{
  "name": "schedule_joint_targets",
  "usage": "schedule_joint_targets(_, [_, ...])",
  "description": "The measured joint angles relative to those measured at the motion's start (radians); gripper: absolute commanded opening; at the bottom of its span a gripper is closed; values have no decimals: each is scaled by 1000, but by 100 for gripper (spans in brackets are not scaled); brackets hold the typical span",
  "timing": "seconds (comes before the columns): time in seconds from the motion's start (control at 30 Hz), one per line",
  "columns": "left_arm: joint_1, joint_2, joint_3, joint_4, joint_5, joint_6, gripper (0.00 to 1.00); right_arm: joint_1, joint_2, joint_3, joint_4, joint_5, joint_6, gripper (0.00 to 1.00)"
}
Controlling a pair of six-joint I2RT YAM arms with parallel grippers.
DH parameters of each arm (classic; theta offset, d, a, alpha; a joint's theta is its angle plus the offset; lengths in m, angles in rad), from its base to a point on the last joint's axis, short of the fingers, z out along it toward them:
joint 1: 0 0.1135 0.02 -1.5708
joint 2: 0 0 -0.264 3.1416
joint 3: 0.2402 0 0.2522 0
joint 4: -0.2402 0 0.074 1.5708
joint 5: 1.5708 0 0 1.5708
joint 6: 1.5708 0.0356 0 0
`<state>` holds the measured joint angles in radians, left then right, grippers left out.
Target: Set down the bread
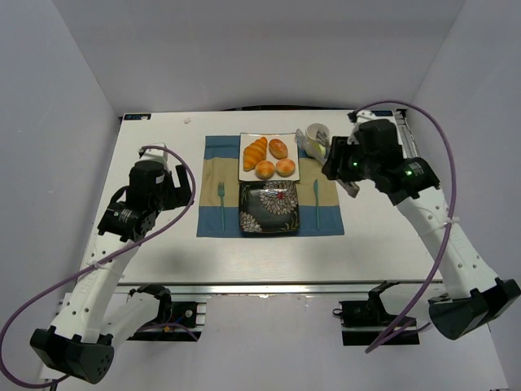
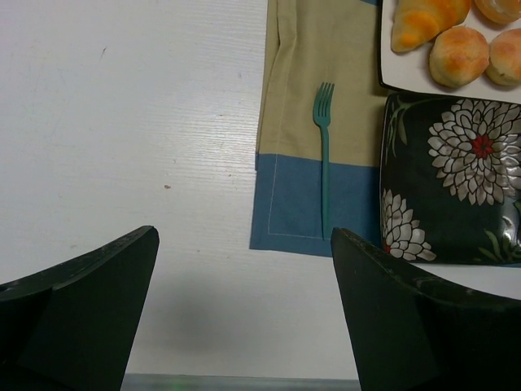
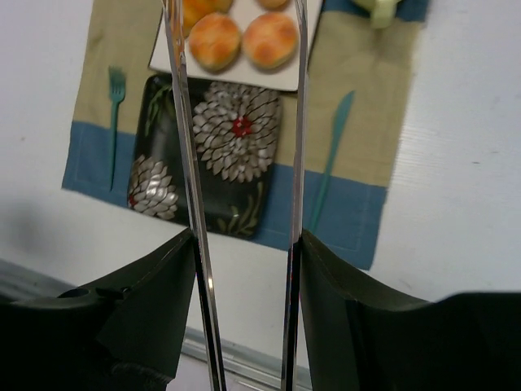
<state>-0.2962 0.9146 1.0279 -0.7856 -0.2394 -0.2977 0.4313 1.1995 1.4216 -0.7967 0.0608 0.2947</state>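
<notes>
Tongs are being clenched by the right gripper; the left gripper is gaping, empty. Pinched off-centre, the bread at the white plate's 7 o'clock could be flicked aside.

Silvery tongs sit in my black right tool. Golden-orange bread on a white plate; black plate with white, red-centred flowers; tan mat, blue-banded; teal fork; white surface.

Tongs tips past the top edge, white plate cropped at corner, pale green thing unidentifiable
</notes>
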Motion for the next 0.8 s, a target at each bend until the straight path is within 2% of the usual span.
schedule_joint_targets(0.23, [0, -6, 0, 2, 0, -37, 98, 141, 152, -18, 61, 10, 47, 56])
schedule_joint_targets(0.47, [0, -6, 0, 5, 1, -49, 98, 146, 312, -18, 110, 55, 38, 57])
schedule_joint_targets(0.8, [0, 24, 0, 7, 8, -47, 98, 145, 442, -9, 158, 109, 16, 57])
